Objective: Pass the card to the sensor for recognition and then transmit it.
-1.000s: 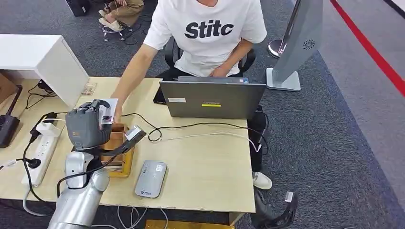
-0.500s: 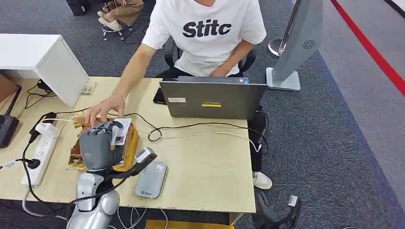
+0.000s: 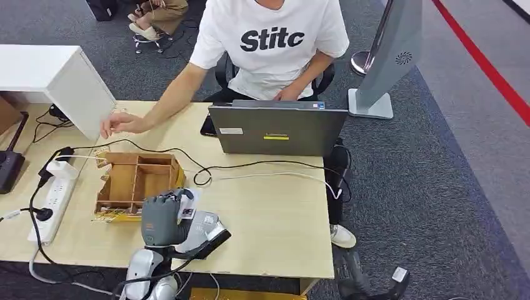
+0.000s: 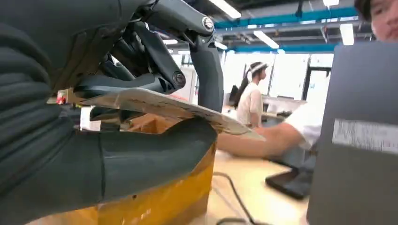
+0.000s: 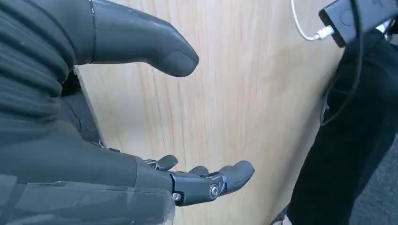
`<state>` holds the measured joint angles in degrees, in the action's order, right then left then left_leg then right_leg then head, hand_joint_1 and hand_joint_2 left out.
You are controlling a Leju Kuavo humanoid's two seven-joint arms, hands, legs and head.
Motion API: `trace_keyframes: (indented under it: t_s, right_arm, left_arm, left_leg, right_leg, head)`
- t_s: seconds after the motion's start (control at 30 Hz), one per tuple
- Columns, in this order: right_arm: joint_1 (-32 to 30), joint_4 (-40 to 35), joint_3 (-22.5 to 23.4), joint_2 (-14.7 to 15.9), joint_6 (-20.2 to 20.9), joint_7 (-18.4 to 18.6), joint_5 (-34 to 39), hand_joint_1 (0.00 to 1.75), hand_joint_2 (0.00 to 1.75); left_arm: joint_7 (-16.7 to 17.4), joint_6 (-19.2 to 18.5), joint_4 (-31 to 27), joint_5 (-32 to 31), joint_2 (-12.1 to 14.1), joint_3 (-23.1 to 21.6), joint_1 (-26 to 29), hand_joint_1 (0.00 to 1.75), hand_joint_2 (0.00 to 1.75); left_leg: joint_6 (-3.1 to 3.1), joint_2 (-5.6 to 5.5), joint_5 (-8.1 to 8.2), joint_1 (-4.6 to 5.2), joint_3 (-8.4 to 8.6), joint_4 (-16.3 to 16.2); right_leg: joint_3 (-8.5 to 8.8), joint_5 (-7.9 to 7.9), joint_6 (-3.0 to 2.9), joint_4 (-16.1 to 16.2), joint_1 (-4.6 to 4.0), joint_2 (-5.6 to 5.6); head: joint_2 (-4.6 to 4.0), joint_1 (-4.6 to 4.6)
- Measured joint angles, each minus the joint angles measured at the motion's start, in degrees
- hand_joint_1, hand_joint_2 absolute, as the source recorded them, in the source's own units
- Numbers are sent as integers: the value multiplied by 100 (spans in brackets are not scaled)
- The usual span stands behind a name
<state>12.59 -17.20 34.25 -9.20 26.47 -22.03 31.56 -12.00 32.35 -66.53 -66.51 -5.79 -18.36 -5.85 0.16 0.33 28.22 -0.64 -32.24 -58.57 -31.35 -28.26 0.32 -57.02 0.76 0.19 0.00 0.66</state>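
Now, the scene line by line, with the risks last:

Left hand: the left hand (image 3: pixel 164 215) hovers just over the grey sensor (image 3: pixel 201 226) near the front edge of the counter (image 3: pixel 275 212) — its fingers (image 4: pixel 206 70) and thumb pinch the card (image 4: pixel 164 105) flat between them.

Card: it is white, held roughly level, and its free end sticks out past the fingers toward the person; in the head view it shows at the hand's right side, above the sensor.

Right hand: the right hand (image 5: pixel 141 117) holds nothing, the fingers are spread and lightly curved, beside the counter's wooden side.

Nearby: a wooden box (image 3: pixel 137 181) with compartments stands just beside the sensor, and a laptop (image 3: pixel 278 130) stands further back. The person's hand (image 3: pixel 115 124) is raised over the far part of the counter.

Risk, reading: I judge the card may be too high or off the middle of the sensor, so it is not recognised.

Risk, grip: the pinch covers only one end — pressing down could bend the card or make it slip.

Risk, handover: the person's hand is well apart, so an early release would drop the card.
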Motion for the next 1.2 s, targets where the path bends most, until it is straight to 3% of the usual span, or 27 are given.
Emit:
trace_keyframes:
  t_s: [0.37, 0.67, 1.2]
  right_arm:
    - [-7, -2, 131, -4, 11, 26, 0, 0, 175]
    - [-30, -4, 157, -4, 33, 28, 13, 0, 175]
    - [-37, -31, 223, -4, 31, 39, -17, 0, 175]
  left_arm:
    - [328, -20, 865, 35, -197, 0, 15, 175, 175]
    - [710, -129, 1053, -70, -267, 2, 41, 175, 175]
    - [754, -173, 1108, -37, -339, 24, 37, 175, 175]
  left_leg:
    - [0, 0, 0, 0, -1, 0]
    - [0, -1, 0, 0, -1, 0]
    - [0, -2, 0, 0, -1, 0]
  right_leg:
    - [0, 0, 0, 0, 0, -1]
    - [0, 0, 0, 0, 0, -1]
    - [0, 0, 0, 0, 0, -2]
  head:
    - [0, 0]
    - [0, 0]
    - [0, 0]
